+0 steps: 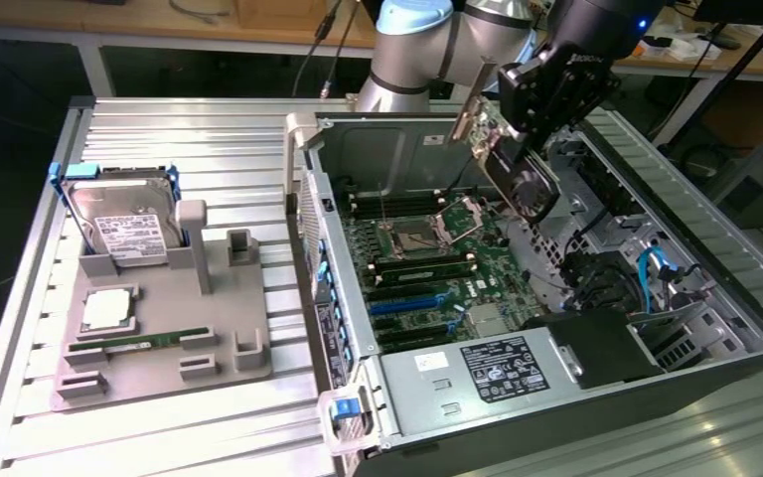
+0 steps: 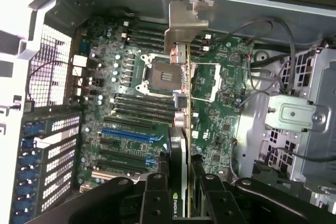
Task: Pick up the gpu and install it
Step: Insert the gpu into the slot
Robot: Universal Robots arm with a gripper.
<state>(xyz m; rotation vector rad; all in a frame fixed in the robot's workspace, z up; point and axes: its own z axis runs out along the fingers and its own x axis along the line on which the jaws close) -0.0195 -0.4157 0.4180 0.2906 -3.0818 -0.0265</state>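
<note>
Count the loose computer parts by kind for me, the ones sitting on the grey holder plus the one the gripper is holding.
hard drive: 1
processor chip: 1
memory stick: 1
gpu: 1, held in the gripper over the open case
Total: 4

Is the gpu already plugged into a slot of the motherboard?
No, the gripper holds the gpu in the air above the motherboard, clear of its blue slots.

That thin dark gpu card has a dull silvery metal bracket; the ribbed metal table looks pretty shiny.
</note>
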